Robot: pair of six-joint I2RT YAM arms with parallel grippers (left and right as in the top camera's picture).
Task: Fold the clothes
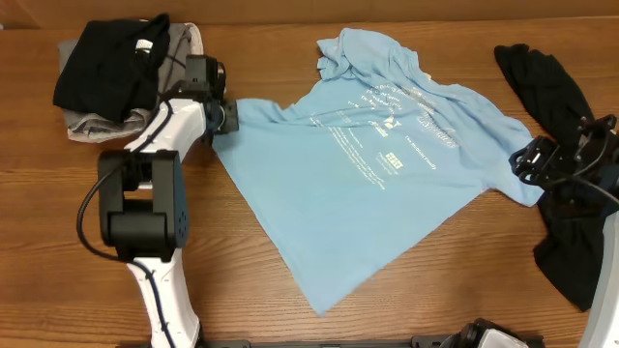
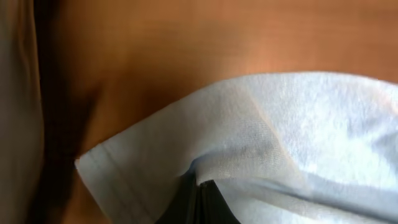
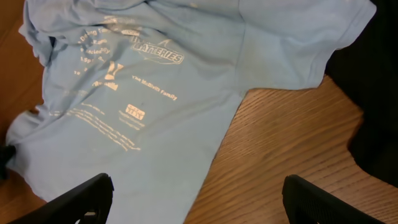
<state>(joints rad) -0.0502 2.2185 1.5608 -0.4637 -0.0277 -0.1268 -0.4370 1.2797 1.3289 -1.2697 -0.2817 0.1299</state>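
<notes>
The light blue T-shirt (image 1: 368, 164) with white chest print lies spread across the middle of the table, one sleeve bunched at the top. My left gripper (image 1: 229, 114) is shut on the shirt's left corner; in the left wrist view the cloth (image 2: 261, 143) is pinched between the dark jaws (image 2: 202, 196). My right gripper (image 1: 532, 159) is open and empty above the shirt's right edge; its wrist view shows the shirt (image 3: 155, 93) and bare wood between its fingers (image 3: 199, 199).
A pile of black and grey clothes (image 1: 111, 68) lies at the back left beside the left arm. Another black garment (image 1: 566, 174) lies along the right side, under the right arm, also seen in the right wrist view (image 3: 373, 93).
</notes>
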